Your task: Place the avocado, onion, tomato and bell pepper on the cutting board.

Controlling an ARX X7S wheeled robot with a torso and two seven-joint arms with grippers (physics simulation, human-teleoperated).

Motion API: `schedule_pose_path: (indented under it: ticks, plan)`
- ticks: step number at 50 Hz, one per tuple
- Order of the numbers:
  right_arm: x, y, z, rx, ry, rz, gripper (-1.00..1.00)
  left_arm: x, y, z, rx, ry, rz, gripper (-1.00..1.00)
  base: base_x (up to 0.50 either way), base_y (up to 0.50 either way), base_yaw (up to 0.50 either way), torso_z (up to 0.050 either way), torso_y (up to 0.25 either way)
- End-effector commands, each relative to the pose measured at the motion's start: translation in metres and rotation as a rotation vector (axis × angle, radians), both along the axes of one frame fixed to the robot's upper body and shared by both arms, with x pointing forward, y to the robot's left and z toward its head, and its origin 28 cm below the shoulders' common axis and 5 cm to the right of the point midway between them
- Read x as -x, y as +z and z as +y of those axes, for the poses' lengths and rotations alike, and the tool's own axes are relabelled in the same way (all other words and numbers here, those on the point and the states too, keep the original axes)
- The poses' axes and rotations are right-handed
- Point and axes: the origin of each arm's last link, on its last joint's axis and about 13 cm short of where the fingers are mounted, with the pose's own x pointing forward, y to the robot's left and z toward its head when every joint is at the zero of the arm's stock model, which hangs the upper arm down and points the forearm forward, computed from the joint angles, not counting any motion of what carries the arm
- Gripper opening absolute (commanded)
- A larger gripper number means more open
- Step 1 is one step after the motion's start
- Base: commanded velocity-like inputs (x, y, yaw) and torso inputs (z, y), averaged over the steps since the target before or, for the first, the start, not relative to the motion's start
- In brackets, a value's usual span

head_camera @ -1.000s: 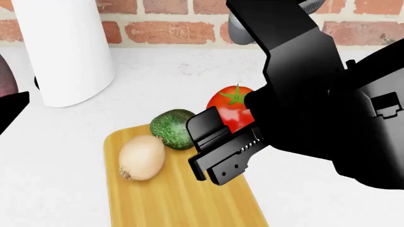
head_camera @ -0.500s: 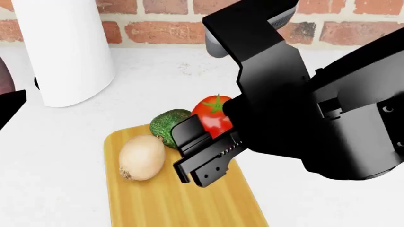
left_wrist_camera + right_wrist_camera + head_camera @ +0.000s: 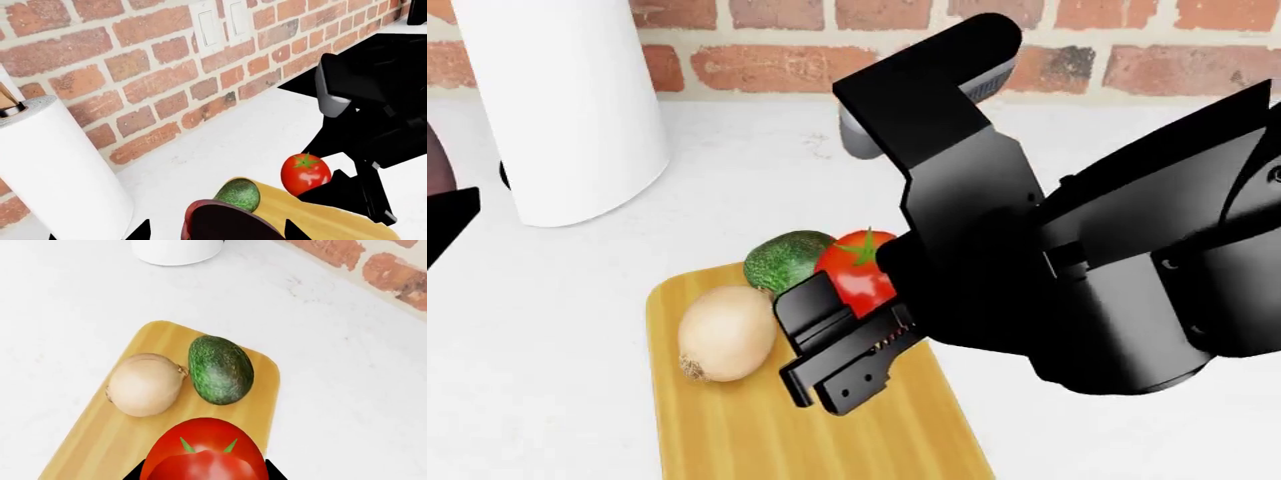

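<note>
The head view is showing the black right gripper [image 3: 847,335] clenched around the glossy bright red round tomato [image 3: 857,265], holding it above the far right part of the light yellow-orange wooden cutting board [image 3: 801,430]. That same view is hiding part of the tomato behind the gripper, whereas the right wrist view is looking straight down past the tomato [image 3: 203,450], its green star-shaped calyx facing the camera, with the board [image 3: 120,435] beneath it.

The left wrist view is giving what the others lack: a dull reddish-brown rounded bell pepper [image 3: 227,222] sitting between the dark tips of the left gripper [image 3: 213,232], which is grasping it. The head view is catching only a dark sliver of the left arm at its left edge.

The pale tan-beige smooth onion [image 3: 726,333] is lying on the far left part of the board, its brownish root tuft pointing toward the near side. The dark green bumpy avocado [image 3: 785,264] is resting just right of it at the far edge, touching or almost touching the onion [image 3: 145,384] in the right wrist view.

The near half of the board is lying bare. A tall white paper towel roll [image 3: 561,105] is standing on the white countertop [image 3: 547,340] at far left, well apart from the board, before a red brick wall [image 3: 133,65].
</note>
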Motion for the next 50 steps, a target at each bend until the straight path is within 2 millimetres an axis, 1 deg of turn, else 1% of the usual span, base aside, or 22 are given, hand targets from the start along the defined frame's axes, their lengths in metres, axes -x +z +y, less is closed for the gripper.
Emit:
schedule_pose_path:
  ticks: [1,13,21,22,29,33,41,48,50]
  plan:
    - [-0.004,-0.004,0.006,-0.028,0.057,-0.004,-1.0,0.001,0.01,-0.001,0.023,-0.013,-0.04,-1.0,0.0,0.0,0.0,0.0,0.0]
    - [-0.007,-0.01,0.01,-0.029,0.072,0.009,-1.0,0.0,0.009,0.0,0.024,-0.011,-0.038,-1.0,0.0,0.0,0.0,0.001,0.001]
    - [-0.006,-0.009,0.01,-0.029,0.071,0.007,-1.0,0.0,0.008,0.0,0.026,-0.011,-0.038,-1.0,0.0,0.0,0.0,0.0,0.0]
    - [-0.006,-0.007,0.01,-0.03,0.075,0.006,1.0,0.0,0.008,0.0,0.026,-0.011,-0.038,-1.0,0.0,0.0,0.0,0.0,0.0]
    - [-0.004,-0.005,0.01,-0.026,0.078,0.007,1.0,0.001,0.009,0.0,0.025,-0.01,-0.039,-1.0,0.0,0.0,0.0,0.0,0.0]
    - [-0.001,0.0,0.01,-0.018,0.078,-0.004,1.0,0.001,0.009,0.0,0.024,-0.01,-0.039,-1.0,0.0,0.0,0.0,0.0,0.0]
    - [0.021,0.017,0.012,-0.013,0.107,-0.057,1.0,0.002,0.009,0.0,0.023,-0.014,-0.038,-1.0,0.0,0.0,0.0,0.0,0.0]
    - [0.037,0.032,0.005,-0.029,0.079,-0.126,1.0,0.001,0.003,-0.003,0.002,-0.026,-0.015,-1.0,0.0,0.0,0.0,0.0,0.0]
    - [0.042,0.041,0.001,-0.033,0.052,-0.171,1.0,-0.003,-0.002,-0.005,-0.014,-0.033,0.008,-1.0,0.0,0.0,0.0,0.0,0.0]
